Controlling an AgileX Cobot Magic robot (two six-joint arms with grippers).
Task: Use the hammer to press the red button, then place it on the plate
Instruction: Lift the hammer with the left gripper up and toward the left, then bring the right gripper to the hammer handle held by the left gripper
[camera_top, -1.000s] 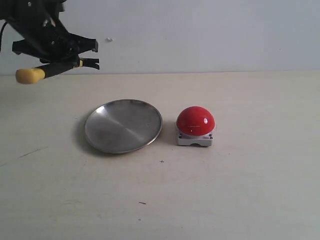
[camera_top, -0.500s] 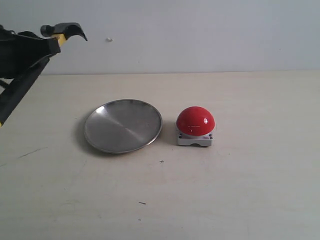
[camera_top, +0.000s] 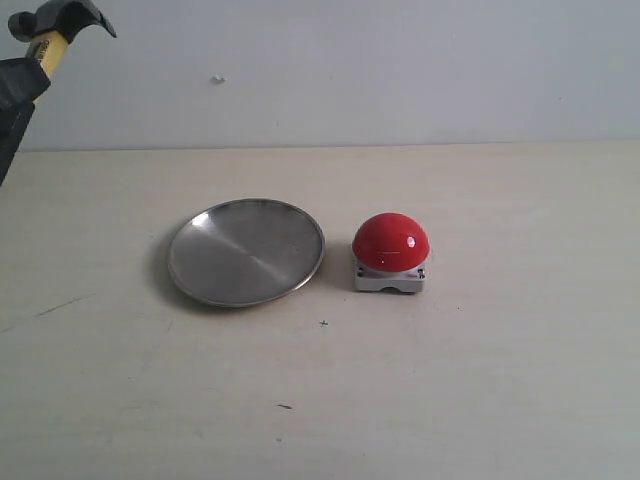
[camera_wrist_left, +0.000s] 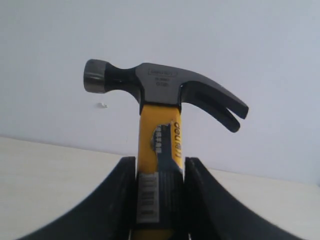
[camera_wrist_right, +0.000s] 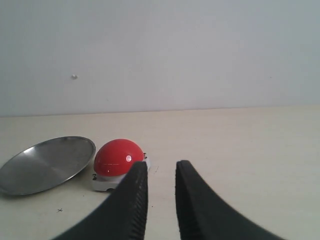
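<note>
pinching hammer (camera_wrist_left: 160, 85) neck, left end effector (camera_wrist_left: 159, 164) risen leftward, plate (camera_top: 246, 252), red button (camera_top: 390, 243) unmoved

hammer (camera_top: 57, 19) swung head-up, carried farther left, left pincer (camera_wrist_left: 160, 164) mostly off-frame

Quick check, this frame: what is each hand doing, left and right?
Left hand: closed on the hammer, gripping its yellow neck.
Right hand: slightly open, holding nothing.
</note>
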